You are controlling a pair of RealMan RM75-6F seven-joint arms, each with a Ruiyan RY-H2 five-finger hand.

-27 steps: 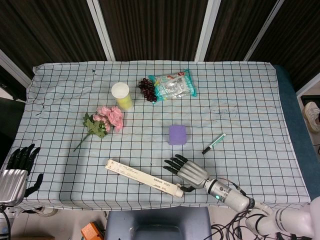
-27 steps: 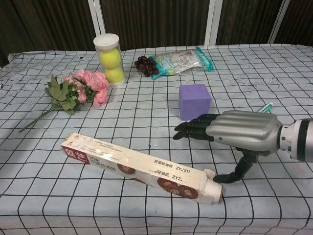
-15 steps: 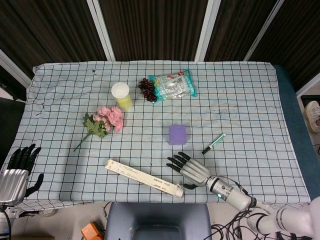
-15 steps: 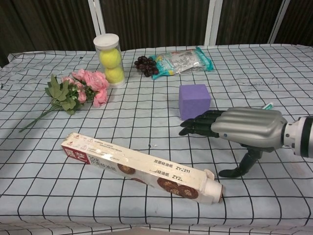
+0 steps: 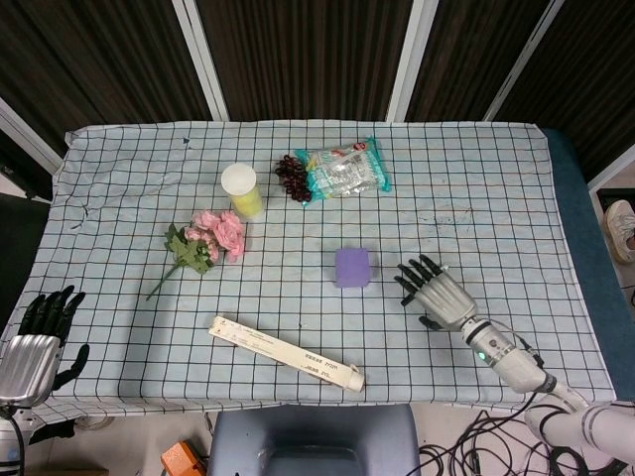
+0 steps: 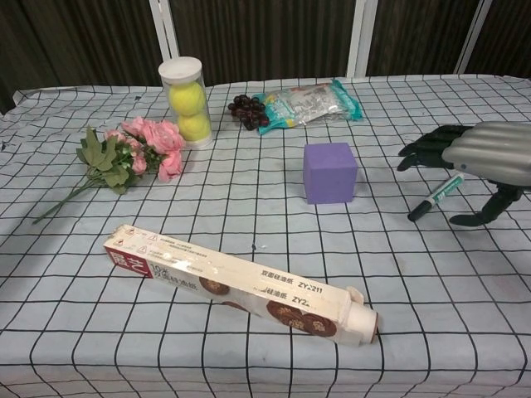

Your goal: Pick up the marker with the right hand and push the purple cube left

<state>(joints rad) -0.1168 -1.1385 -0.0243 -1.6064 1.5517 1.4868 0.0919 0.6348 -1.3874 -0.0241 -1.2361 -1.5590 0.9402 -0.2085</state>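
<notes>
The purple cube (image 5: 352, 267) (image 6: 329, 172) sits near the middle of the checked tablecloth. To its right lies the marker (image 6: 436, 197), white and green with a black tip pointing to the front left. My right hand (image 5: 434, 293) (image 6: 485, 153) hovers just over the marker with fingers spread and thumb hanging down, holding nothing. In the head view the hand hides the marker. My left hand (image 5: 35, 342) rests off the table's front left corner, fingers extended and empty.
A long cookie box (image 5: 286, 353) (image 6: 241, 282) lies diagonally at the front. Pink flowers (image 5: 203, 243) and a tennis ball tube (image 5: 242, 189) stand to the left. Grapes (image 5: 292, 177) and a snack bag (image 5: 344, 169) lie behind the cube.
My right hand has swung from in front of the cube, by the cookie box's end, to the right and away, ending over the marker. Nothing else moved.
</notes>
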